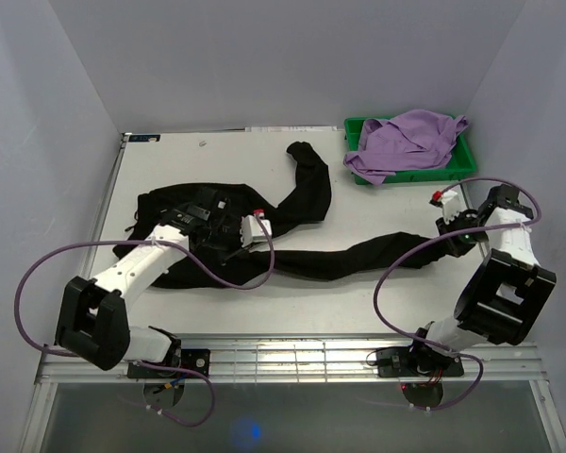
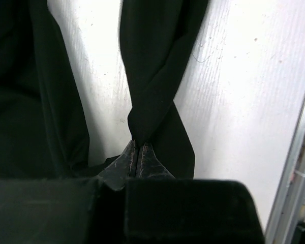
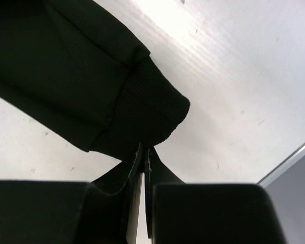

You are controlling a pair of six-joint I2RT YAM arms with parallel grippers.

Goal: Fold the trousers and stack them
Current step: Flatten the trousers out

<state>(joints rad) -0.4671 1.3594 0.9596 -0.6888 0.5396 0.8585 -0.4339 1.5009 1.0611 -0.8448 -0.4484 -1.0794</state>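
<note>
Clamping the trousers (image 1: 340, 260) at nine and three o'clock, left end effector (image 2: 137, 152) and right end effector (image 3: 145, 152) hold slim pinches; either could slip under tension.

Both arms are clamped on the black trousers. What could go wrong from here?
1. The right jaws pinch only the edge of the ribbed cuff; it may slip out on lifting.
2. The left jaws hold a twisted fold of the trousers; the twist could end up in the fold.
3. The other leg lies curled toward the back, gripped by neither arm, and may trail or bunch.
</note>
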